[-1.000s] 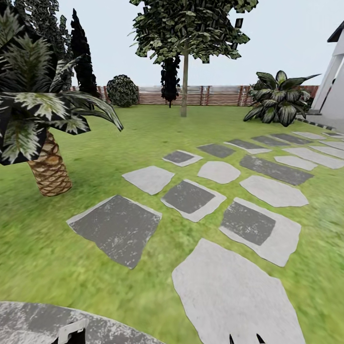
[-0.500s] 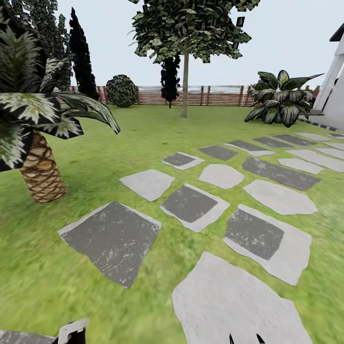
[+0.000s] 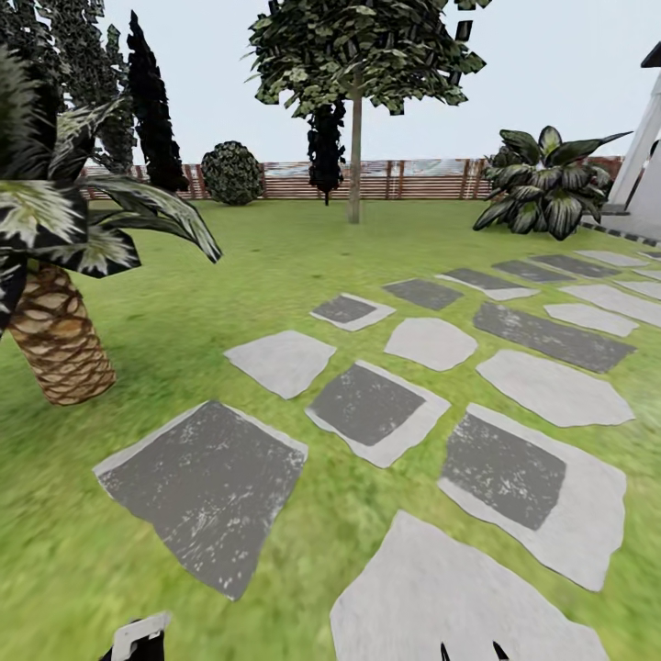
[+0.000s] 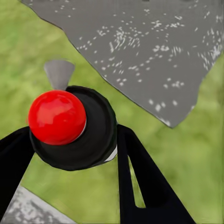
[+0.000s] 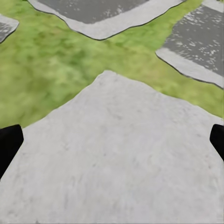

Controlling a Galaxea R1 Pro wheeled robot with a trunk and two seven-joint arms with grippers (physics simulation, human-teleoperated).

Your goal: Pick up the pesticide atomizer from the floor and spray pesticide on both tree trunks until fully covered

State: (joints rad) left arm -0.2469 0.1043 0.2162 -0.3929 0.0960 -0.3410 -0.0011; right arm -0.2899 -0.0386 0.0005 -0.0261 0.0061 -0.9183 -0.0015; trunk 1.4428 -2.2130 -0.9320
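Clamping the pesticide atomizer [image 4: 70, 128], left gripper [image 4: 70, 154] hangs low; right gripper [image 5: 112, 140] spread wide.

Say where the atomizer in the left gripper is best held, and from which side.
Grip the pesticide atomizer by its round black body, below the red cap, fingers on opposite flanks, as the left gripper does now. Probably best: the body is round, and the grey nozzle stays unblocked.

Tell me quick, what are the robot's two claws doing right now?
Left gripper: shut on the pesticide atomizer.
Right gripper: open, holding nothing, above a pale stepping stone.
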